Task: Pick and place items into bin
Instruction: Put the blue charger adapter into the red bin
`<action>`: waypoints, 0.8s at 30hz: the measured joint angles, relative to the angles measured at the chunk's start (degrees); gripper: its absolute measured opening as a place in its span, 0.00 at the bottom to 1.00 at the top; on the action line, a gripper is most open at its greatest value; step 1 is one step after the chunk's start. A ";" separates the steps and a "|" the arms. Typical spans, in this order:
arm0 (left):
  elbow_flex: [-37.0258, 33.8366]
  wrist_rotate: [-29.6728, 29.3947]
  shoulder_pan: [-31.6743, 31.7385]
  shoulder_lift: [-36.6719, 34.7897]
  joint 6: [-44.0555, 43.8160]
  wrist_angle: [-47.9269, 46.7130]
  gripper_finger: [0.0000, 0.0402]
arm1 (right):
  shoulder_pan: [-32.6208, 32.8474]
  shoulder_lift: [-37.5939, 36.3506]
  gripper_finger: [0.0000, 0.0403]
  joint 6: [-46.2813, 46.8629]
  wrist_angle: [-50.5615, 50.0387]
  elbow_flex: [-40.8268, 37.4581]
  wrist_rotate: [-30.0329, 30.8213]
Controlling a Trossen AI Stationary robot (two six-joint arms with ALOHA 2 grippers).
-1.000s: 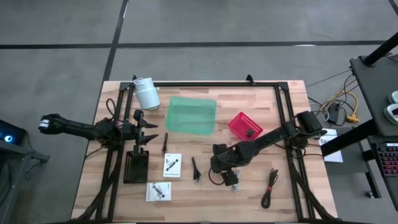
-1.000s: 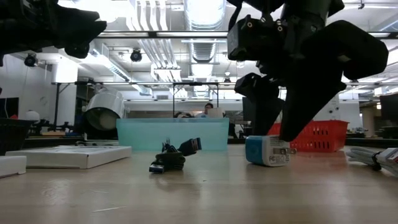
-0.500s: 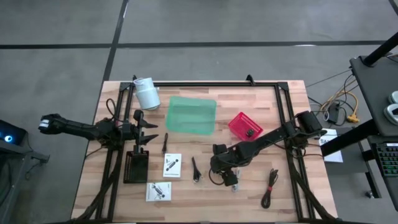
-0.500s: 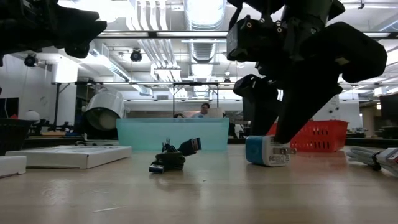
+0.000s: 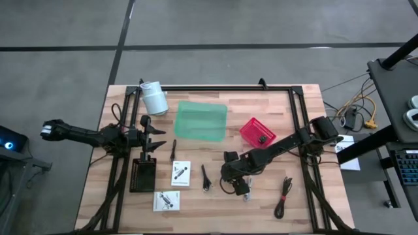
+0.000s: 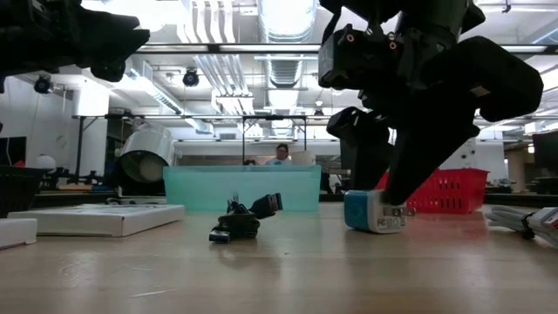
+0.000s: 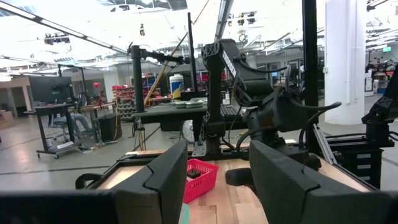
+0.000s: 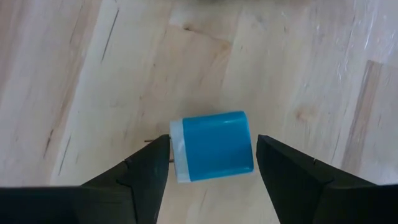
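Change: while the right gripper (image 8: 211, 171) hangs low over the blue plug (image 8: 214, 146), the pictures from a second ago and now differ very little; in the low view the gripper's body tips slightly and its fingers sit just beside the plug (image 6: 373, 212).
Meaning: as I judge it, the approach is done and the squeeze is the step in hand; nothing has been lifted yet.
Right gripper: its fingers are spread, one on each side of the plug, with a little gap on either side in the wrist view; no contact shows there.
Plug, place: it lies on the tabletop (image 5: 307, 202) in the near middle, under the right gripper (image 5: 239, 186), well apart from the green bin (image 5: 200, 121).
Plug, look: a stubby blue block with a white end cap; thin metal prongs stick out of the white end, lying level with the tabletop. It looks hard and smooth, so a grip across the blue flanks seems sound.
Left gripper: it waits at the left side of the tabletop (image 5: 151, 134), fingers (image 7: 168, 177) spread and holding nothing.
Other items: two white packets (image 5: 181, 173), a black cable (image 5: 283, 196) and a small coiled cable (image 6: 235, 223) lie on the tabletop, outside the bin.
Red basket: it (image 5: 257, 132) stands right of the bin with a small dark thing inside.
Task state: early, I judge, as most items remain out.
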 joint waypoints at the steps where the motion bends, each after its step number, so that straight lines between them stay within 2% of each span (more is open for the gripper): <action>1: 0.00 -0.01 -0.01 0.00 0.01 0.00 0.39 | -0.02 0.00 0.56 -0.02 0.39 -0.20 0.02; 10: 0.00 -0.01 0.01 0.00 -0.01 0.00 0.39 | 0.00 0.02 0.55 -0.35 0.95 -0.82 0.04; 19: 0.00 -0.01 -0.01 0.00 0.01 0.00 0.39 | -0.02 0.02 0.42 -0.57 0.98 -0.83 0.04; 24: 0.00 -0.01 -0.01 0.00 0.00 0.00 0.39 | -0.02 0.02 0.43 -0.55 0.98 -0.83 0.04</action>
